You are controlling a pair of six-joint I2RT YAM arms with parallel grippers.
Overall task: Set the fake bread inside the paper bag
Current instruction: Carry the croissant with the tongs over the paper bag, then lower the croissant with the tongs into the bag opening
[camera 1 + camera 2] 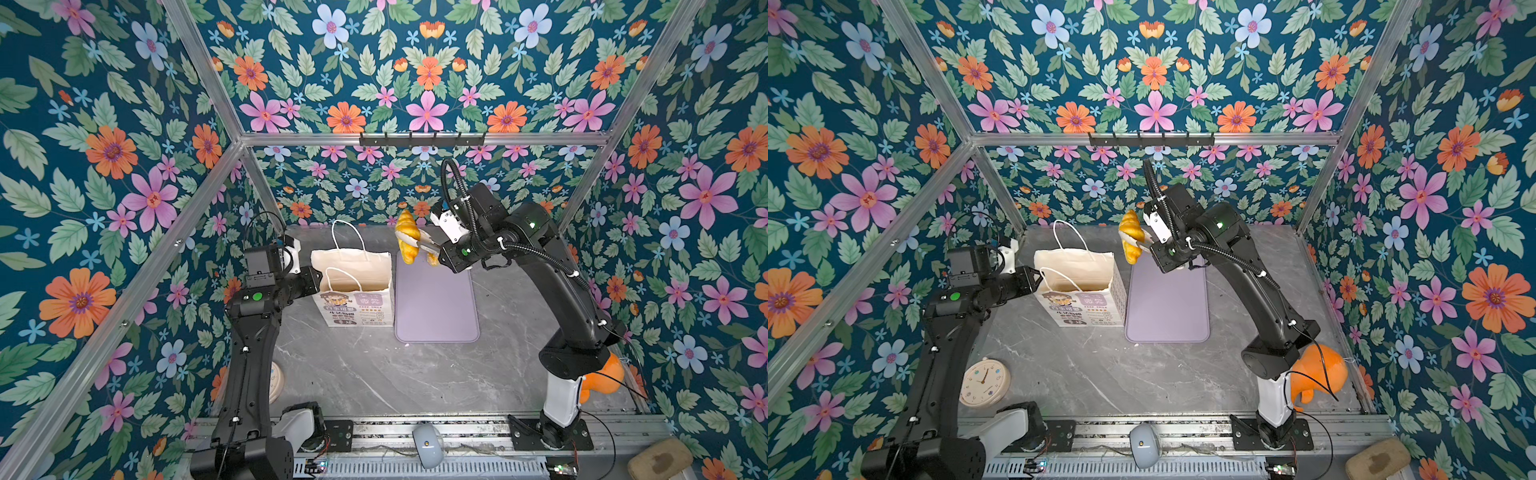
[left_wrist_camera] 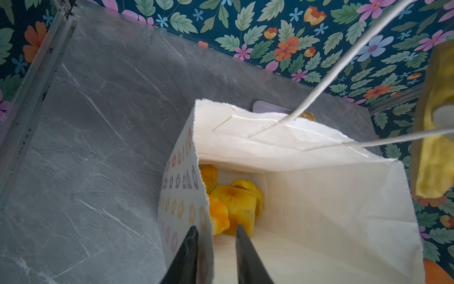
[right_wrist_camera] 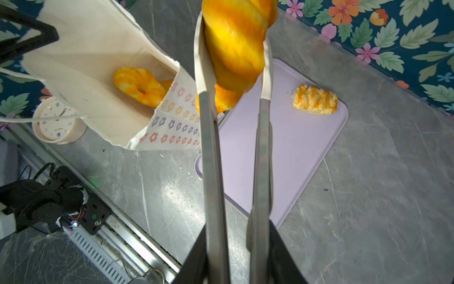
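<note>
The right gripper clamps tongs that pinch a croissant aloft beside the paper bag, whose rim the open left gripper straddles; next, I reckon, carry it over the mouth.

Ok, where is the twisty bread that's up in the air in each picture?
In a top view: the held croissant hangs in the middle, just right of the paper bag.
In a top view: same spot, right of the bag's rim.
Left wrist: probably the blurry yellow shape at the right edge.
Right wrist: top centre, pinched in the tongs, at.
Shared landmark: the white paper bag, next to it in every view.
</note>
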